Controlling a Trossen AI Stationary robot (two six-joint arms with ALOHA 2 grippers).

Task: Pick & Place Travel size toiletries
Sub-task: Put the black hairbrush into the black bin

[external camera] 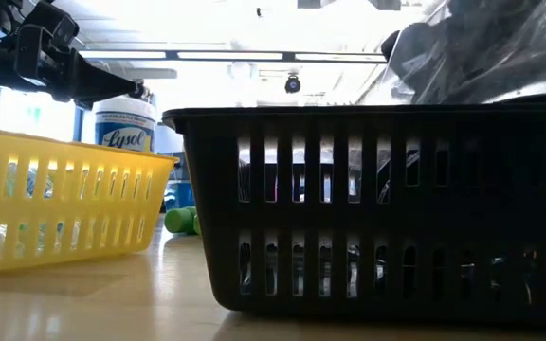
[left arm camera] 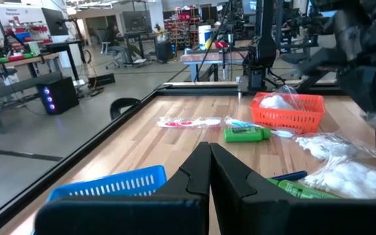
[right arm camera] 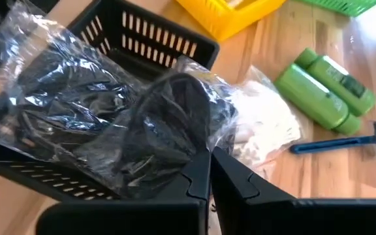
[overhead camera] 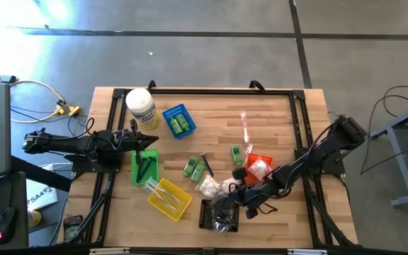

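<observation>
Black slatted walls of the black basket [external camera: 377, 208] fill the low view's right side, at the desk's [overhead camera: 275, 113] bottom edge in the high view. Over it the right gripper [right arm camera: 209, 160] is closed on a clear bag of dark items [right arm camera: 96, 111], which hangs crumpled over the basket's rim. Just past it lie white puffy packets [right arm camera: 266, 127], then two green bottles [right arm camera: 325, 88] side by side, long axes running diagonally, caps at opposite ends, beside a blue razor [right arm camera: 341, 145] lying almost level. In the high view's centre another green bottle [overhead camera: 236, 154] stands near the orange basket [overhead camera: 259, 167], and a thin wrapped stick [overhead camera: 245, 127] points up-frame across open bare wood toward the top edge. The yellow basket [overhead camera: 169, 197] sits lower left, the green basket [overhead camera: 144, 167] and blue basket [overhead camera: 178, 120] above it. The left gripper [left arm camera: 209, 171], fingers pressed together and empty, hovers at the desk's left edge by the white jar [overhead camera: 141, 108].
</observation>
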